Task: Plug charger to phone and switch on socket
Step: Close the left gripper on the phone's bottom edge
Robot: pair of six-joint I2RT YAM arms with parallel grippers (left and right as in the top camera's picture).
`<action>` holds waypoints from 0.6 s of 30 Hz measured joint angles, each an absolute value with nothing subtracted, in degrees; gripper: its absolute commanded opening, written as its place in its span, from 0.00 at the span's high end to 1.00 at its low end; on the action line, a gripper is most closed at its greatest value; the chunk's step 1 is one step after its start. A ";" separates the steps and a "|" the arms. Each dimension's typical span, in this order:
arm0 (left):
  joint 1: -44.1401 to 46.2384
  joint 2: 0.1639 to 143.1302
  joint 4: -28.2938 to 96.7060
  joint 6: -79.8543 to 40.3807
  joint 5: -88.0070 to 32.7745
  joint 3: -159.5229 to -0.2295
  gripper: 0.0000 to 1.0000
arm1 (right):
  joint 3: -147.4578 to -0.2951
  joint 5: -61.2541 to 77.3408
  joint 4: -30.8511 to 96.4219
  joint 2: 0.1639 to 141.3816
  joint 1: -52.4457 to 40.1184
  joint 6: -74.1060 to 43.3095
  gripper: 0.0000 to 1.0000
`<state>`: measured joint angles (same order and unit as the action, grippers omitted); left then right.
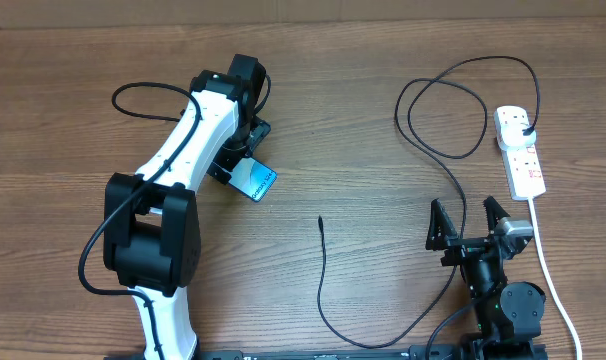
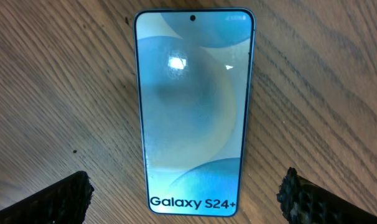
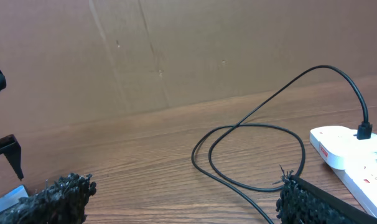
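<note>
The glossy, round-cornered phone is lying on the grained wooden table. The knobbly black left gripper is straddling it, spread wide, not touching. Well to the phone's right, the right gripper is gaping empty.

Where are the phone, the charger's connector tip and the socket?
phone (image 2: pixel 191 112): left wrist view, middle of its screen.
charger connector tip (image 1: pixel 320 220): overhead view, free end of the black cable.
socket (image 1: pixel 526 172): overhead view, white body beside the red markings.
</note>
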<state>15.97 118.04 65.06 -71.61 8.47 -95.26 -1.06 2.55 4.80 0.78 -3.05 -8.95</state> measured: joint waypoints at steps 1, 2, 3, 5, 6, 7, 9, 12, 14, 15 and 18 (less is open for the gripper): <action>15.97 118.04 64.90 -71.61 8.71 -95.18 0.00 | -1.06 2.57 4.80 0.78 -3.05 -8.95 0.00; 15.97 118.04 64.73 -71.61 8.86 -95.11 0.00 | -1.06 2.55 4.84 0.78 -3.05 -8.97 0.00; 15.97 118.04 64.45 -71.61 8.93 -94.91 0.01 | -1.06 2.52 4.80 0.78 -3.05 -8.95 0.00; 15.97 118.04 63.53 -71.59 9.10 -94.28 0.00 | -1.06 2.55 4.80 0.78 -3.05 -8.95 0.00; 15.97 118.04 62.96 -71.59 9.15 -93.82 0.00 | -1.06 2.55 4.78 0.78 -3.05 -8.97 0.00; 15.97 118.04 62.37 -71.59 9.15 -93.21 0.00 | -1.06 2.55 4.80 0.78 -3.05 -8.95 0.00; 15.97 118.04 61.06 -71.59 9.04 -91.61 0.00 | -1.06 2.55 4.80 0.78 -3.05 -8.95 0.00; 15.97 118.04 59.42 -71.61 8.62 -89.80 0.01 | -1.06 2.57 4.80 0.78 -3.05 -8.95 0.00; 15.97 118.04 58.39 -71.61 8.36 -88.95 0.00 | -1.06 2.52 4.78 0.78 -3.05 -8.97 0.00; 15.97 118.04 58.04 -71.61 8.34 -88.73 0.00 | -1.06 2.55 4.84 0.78 -3.05 -8.93 0.00; 15.97 118.06 57.67 -71.61 8.19 -88.64 0.00 | -1.06 2.52 4.82 0.78 -3.05 -8.93 0.00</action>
<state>15.97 118.06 57.67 -71.61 8.19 -88.64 -1.06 2.52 4.82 0.78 -3.05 -8.93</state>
